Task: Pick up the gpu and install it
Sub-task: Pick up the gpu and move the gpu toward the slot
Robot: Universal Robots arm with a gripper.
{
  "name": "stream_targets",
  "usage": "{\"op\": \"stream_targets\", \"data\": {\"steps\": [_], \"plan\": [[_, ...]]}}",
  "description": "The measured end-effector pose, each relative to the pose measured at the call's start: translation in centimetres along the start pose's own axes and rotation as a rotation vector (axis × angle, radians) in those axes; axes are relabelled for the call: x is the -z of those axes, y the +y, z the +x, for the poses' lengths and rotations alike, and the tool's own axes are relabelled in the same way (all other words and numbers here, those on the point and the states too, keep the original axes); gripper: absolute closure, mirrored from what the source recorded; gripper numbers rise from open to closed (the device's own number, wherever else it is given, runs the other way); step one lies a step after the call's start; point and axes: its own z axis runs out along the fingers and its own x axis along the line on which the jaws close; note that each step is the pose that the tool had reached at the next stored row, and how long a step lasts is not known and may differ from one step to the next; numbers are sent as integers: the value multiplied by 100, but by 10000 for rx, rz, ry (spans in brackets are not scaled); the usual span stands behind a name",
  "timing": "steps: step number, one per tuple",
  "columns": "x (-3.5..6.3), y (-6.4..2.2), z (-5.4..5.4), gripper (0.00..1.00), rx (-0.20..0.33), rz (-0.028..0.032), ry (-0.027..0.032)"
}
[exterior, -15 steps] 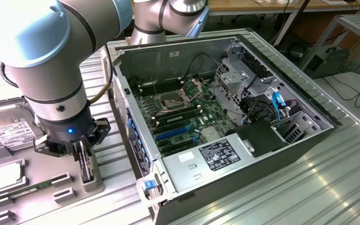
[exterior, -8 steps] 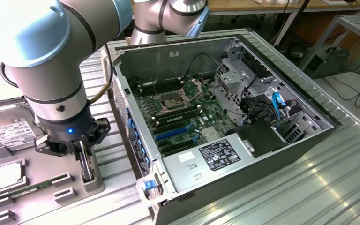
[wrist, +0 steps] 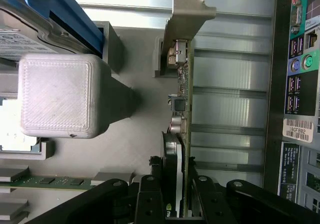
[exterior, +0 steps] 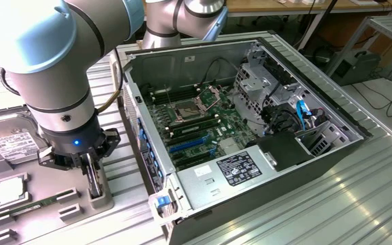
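The gpu [wrist: 186, 83], thin dark card with silver bracket, standing edgewise in matte grey plastic holder [wrist: 130, 144], black gripper [wrist: 175, 186] clamping it.

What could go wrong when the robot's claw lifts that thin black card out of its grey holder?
1. The thin black card with the round fan stands on its edge in the grey plastic holder, with the claw right over it; a crooked pull might jam or tip it.
2. Its silver metal bracket sticks out at one end, close to the open black computer case, and might snag there.
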Motion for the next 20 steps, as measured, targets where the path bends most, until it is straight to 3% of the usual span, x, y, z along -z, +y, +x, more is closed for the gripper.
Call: {"op": "stream_targets", "data": {"steps": [4, 20], "plan": [[85, 5, 1, 72, 0, -23, -3], [798, 43, 2, 72, 1, -115, -9]]}}
